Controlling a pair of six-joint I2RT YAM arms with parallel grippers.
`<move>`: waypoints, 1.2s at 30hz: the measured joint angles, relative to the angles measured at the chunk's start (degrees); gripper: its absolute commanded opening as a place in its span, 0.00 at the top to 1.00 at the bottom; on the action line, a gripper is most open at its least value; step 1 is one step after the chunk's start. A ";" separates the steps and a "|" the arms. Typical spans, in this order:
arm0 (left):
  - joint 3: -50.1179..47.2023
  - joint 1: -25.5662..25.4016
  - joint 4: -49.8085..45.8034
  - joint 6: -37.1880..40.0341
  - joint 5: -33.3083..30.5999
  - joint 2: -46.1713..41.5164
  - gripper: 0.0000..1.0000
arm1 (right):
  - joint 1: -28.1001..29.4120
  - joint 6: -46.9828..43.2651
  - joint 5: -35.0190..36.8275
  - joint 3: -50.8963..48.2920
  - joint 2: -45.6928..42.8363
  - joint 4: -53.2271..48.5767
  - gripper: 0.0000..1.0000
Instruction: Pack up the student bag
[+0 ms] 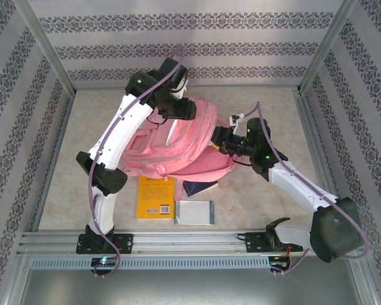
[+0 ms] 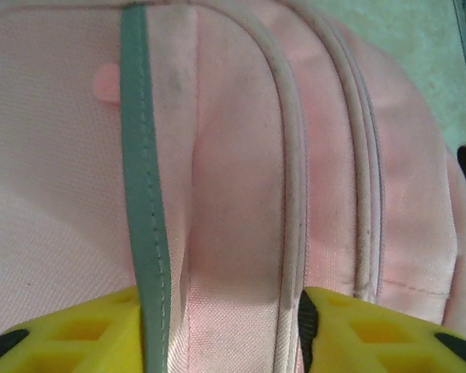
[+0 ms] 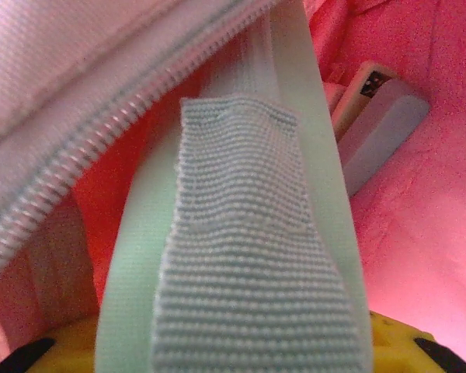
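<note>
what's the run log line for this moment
left hand open over student bag | right hand holding strap, zip open | yellow book unpacked

1 student bag (image 1: 184, 151), 3 books (image 1: 155, 198) (image 1: 200, 187) (image 1: 195, 212)

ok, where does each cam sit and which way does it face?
Top external: above and behind, looking down on the table; left arm, right arm show.
Left wrist: close over the student bag, along its grey strip; left end effector at bottom.
Right wrist: facing into the bag's opening along a webbing strap; right end effector at bottom.
Shared: the student bag.
</note>
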 measured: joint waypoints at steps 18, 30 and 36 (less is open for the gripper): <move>15.08 -12.87 -6.01 1.95 -7.65 6.32 0.26 | 0.96 4.72 0.68 -1.44 -0.11 3.65 0.65; 15.69 -13.03 -7.04 1.84 -11.52 10.54 0.59 | 0.96 4.92 0.83 -2.47 -0.33 4.28 0.66; 15.87 -13.22 -7.26 1.07 -11.06 11.26 0.95 | 0.96 4.92 0.83 -2.54 -0.33 4.90 0.66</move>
